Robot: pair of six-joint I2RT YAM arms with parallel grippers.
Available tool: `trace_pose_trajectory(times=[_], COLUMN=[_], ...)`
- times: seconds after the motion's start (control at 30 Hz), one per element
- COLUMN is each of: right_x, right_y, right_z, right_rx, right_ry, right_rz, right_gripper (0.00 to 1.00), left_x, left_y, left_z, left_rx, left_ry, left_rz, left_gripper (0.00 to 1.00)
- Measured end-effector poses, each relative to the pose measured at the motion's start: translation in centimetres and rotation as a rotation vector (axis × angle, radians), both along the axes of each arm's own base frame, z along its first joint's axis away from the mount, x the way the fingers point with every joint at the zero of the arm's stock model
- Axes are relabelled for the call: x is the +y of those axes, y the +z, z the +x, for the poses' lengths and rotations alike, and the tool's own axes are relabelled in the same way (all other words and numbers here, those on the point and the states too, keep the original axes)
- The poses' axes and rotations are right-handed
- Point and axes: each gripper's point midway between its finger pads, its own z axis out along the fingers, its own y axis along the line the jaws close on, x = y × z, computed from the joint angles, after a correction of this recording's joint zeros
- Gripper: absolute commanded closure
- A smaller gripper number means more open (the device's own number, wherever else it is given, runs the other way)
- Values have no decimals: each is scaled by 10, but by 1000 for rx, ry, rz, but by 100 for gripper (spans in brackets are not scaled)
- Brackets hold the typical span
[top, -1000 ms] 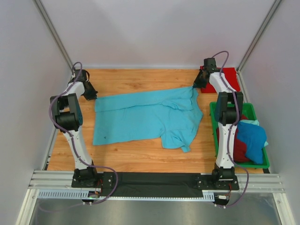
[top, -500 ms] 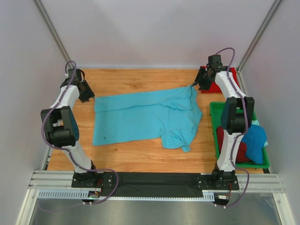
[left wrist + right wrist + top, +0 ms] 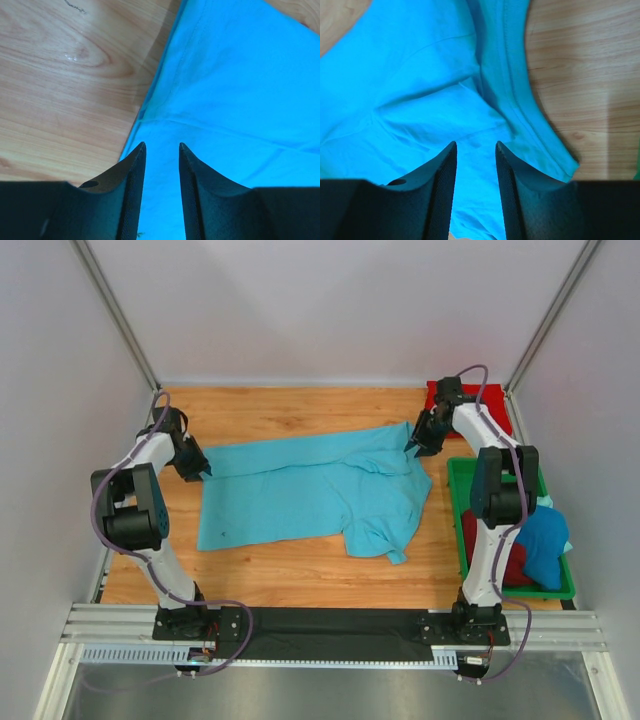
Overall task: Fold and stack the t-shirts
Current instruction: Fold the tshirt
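Here the light turquoise t-shirt (image 3: 310,490) lies spread across the middle of the wooden table (image 3: 300,410), its far left corner under the left gripper (image 3: 200,468) and its far right corner under the right gripper (image 3: 413,443). Both grippers stand released, their dark fingers (image 3: 132,170) parted, with bare cloth showing in the gap and nothing pinched. A bright red t-shirt (image 3: 495,395) lies at the table's far right corner, while a deeper blue t-shirt (image 3: 545,540) and a dark red t-shirt (image 3: 510,565) are heaped in the green tray (image 3: 456,510) along the right edge.

Light turquoise t-shirt (image 3: 320,490), flat, partly folded
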Motion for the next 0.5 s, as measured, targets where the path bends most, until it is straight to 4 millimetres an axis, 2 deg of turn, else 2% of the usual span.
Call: trace_pose_trajectory(times=[0.2,0.5], right_x=[-3,-4], right_y=[-27,-40], right_z=[-16,-28], right_rx=[81,124], right_ry=[4,-1], right_rz=[-36,-41], right_gripper=[67,66], left_x=[-1,8], left_y=[-4,-14], left_z=[-2,-10], left_rx=[6,33], left_ry=[7,63], left_rz=[-28,-56], left_gripper=[60,57])
